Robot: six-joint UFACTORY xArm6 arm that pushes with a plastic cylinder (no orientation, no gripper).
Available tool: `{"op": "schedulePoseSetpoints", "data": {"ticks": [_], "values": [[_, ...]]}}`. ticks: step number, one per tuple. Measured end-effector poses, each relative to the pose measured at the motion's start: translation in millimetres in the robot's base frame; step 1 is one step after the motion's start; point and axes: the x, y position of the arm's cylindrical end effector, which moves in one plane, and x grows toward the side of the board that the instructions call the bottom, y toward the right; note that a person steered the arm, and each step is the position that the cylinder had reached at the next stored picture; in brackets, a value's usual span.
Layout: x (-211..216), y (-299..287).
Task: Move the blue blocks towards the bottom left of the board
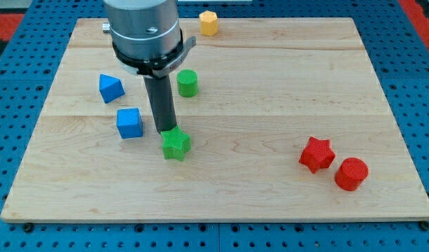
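Note:
A blue wedge-like block (110, 88) lies at the board's left. A blue cube (129, 123) lies just below and right of it. My tip (165, 131) stands at the end of the dark rod, right of the blue cube with a small gap. It is right at the top edge of a green star block (176, 144); I cannot tell whether they touch. A green cylinder (187, 82) stands above and right of the tip.
A red star block (317, 154) and a red cylinder (350, 173) lie at the lower right. An orange hexagonal block (209, 22) sits at the wooden board's (270, 70) top edge. Blue perforated table surrounds the board.

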Motion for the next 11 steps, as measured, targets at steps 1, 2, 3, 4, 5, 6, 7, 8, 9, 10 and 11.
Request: {"op": "schedulePoseSetpoints", "data": {"ticks": [1, 2, 3, 4, 5, 6, 7, 8, 9, 10, 11], "values": [[11.7, 5.0], [-3.5, 26.6], [-32.7, 17.4], [-51.4, -11.2], [-35.7, -72.6], [1.1, -81.4], [32.6, -81.7], [44.5, -107.8], [43.9, -116.1], [4.9, -104.2], [-55.4, -90.3]]}}
